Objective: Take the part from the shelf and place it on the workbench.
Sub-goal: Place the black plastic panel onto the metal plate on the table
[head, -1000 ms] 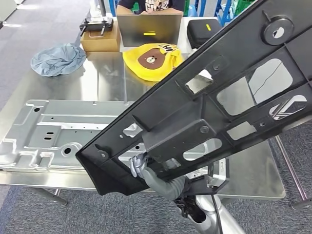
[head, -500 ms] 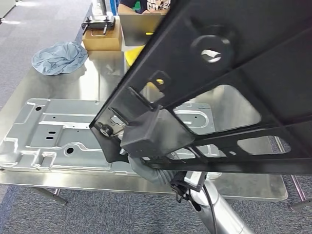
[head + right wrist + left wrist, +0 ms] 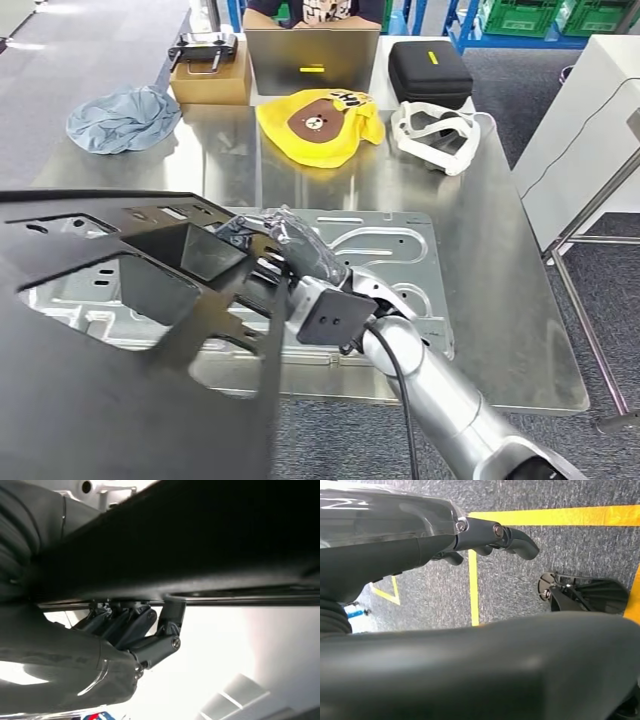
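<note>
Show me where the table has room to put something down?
Bare steel lies right of the grey metal panel, below the white strap, out to the table edge. The far edge is crowded: blue cloth, yellow bag.

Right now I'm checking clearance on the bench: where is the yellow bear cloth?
In the head view the yellow bear cloth lies at the far middle of the steel workbench, just before the laptop, between the blue cloth and white straps.

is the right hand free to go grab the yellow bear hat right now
Probably not. The right hand grips the black part, holding it above the metal panel. The yellow bear hat lies unobstructed further back on the workbench.
</note>
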You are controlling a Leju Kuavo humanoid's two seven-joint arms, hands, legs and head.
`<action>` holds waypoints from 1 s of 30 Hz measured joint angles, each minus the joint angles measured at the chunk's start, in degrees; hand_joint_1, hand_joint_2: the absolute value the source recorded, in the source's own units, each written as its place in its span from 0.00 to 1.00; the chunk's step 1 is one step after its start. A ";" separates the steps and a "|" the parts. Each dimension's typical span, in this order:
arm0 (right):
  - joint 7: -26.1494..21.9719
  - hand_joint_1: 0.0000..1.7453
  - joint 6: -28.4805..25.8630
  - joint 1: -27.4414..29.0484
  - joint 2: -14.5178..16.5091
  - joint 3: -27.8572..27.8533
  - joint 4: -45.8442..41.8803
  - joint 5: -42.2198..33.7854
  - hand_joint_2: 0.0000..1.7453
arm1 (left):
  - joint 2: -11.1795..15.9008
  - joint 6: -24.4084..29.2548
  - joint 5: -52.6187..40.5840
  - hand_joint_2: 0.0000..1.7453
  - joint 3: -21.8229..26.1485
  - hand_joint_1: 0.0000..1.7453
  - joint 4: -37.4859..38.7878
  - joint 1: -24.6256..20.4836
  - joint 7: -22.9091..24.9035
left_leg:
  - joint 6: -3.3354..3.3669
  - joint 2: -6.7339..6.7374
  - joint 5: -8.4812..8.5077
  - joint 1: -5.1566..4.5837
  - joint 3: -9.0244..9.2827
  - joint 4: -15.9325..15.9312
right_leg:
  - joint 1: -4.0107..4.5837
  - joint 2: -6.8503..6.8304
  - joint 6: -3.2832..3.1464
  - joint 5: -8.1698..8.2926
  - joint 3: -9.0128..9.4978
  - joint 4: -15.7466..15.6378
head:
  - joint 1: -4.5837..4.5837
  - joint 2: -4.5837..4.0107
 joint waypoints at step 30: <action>16.19 1.00 -13.48 -14.15 8.59 4.09 30.92 37.59 1.00 | -0.37 -0.90 -5.32 1.00 -0.25 0.00 0.00 -0.15 0.53 | 0.00 0.00 0.00 -0.01 0.01 0.01 | -0.01 -0.01 0.00 0.00 0.01 0.00 | 0.00 0.00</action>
